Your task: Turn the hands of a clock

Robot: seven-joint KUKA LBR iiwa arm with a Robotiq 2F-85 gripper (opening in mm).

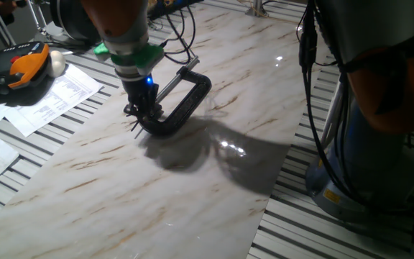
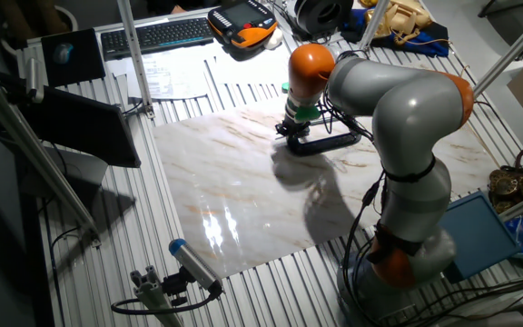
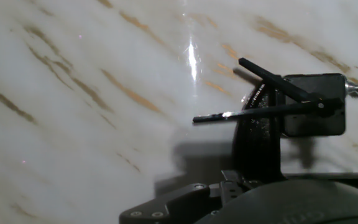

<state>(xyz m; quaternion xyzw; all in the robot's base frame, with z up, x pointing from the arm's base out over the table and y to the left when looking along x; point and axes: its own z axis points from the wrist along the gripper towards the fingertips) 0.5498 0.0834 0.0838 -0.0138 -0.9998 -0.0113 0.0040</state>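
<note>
A black C-clamp (image 1: pixel 187 102) lies on the marble board (image 1: pixel 192 194), its steel screw rod (image 1: pixel 169 83) pointing away. My gripper (image 1: pixel 141 117) stands low over the clamp's near end, where the clock sits; from this side its fingers blend into the clamp. In the hand view the clock's small hub (image 3: pixel 320 106) sits on a black block at the right. Its two thin hands (image 3: pixel 260 112) point left, one level and one angled upward. My hand's black housing (image 3: pixel 229 196) fills the bottom edge. The other fixed view shows the gripper (image 2: pixel 294 130) at the clamp's (image 2: pixel 336 142) left end.
Printed papers (image 1: pixel 49 101) and an orange-black pendant (image 1: pixel 20 65) lie at the left, off the board. Cables (image 1: pixel 311 65) hang beside the arm's base at the right. A keyboard (image 2: pixel 157 34) lies at the back. Slatted aluminium table surrounds the board.
</note>
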